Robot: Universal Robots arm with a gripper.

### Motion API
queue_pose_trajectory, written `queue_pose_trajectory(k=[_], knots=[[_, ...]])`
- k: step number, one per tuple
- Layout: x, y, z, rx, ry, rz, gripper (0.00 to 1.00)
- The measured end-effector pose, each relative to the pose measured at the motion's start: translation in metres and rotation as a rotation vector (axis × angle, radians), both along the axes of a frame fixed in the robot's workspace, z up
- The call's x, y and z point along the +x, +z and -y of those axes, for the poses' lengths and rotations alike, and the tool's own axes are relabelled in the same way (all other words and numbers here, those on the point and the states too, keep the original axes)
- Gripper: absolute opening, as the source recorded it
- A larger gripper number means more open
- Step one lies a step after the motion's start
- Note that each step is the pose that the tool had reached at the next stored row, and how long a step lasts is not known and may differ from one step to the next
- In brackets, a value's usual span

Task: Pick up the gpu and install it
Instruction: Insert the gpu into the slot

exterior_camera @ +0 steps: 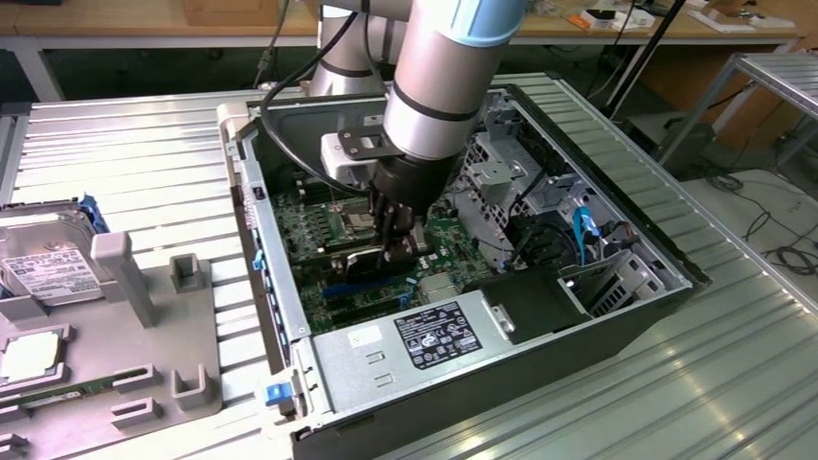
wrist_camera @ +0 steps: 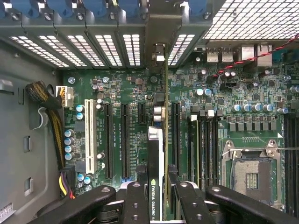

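Clamps the gpu (wrist_camera: 155,149) in the gripper (wrist_camera: 156,175), fingers (wrist_camera: 135,196) pressed on both flat sides (NVIDIA Quadro label showing between them). Holds the card upright on edge over the motherboard (wrist_camera: 126,93), among that board's black slots (wrist_camera: 125,140). Cannot tell whether seated. Reaches down inside the open computer case (exterior_camera: 614,316), above the motherboard, near its CPU socket (wrist_camera: 250,177).

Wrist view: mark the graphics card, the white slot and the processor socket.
graphics card (wrist_camera: 155,186), wrist view, on its labelled edge.
white slot (wrist_camera: 90,135), wrist view, middle of its length.
processor socket (wrist_camera: 252,179), wrist view, centre inside its metal frame.
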State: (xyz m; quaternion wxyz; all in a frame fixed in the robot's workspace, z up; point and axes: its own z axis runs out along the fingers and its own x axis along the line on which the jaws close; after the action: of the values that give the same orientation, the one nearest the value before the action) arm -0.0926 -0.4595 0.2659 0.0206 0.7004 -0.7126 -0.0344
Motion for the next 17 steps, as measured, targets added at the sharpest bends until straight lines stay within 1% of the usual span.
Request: queue_pose_trajectory(k=[10,17], knots=[[0.0000,-0.0003,-0.0014,0.0000,0.000,0.0001,0.27],[0.0000,-0.0022,-0.0014,-0.0002,0.000,-0.0001,0.27]])
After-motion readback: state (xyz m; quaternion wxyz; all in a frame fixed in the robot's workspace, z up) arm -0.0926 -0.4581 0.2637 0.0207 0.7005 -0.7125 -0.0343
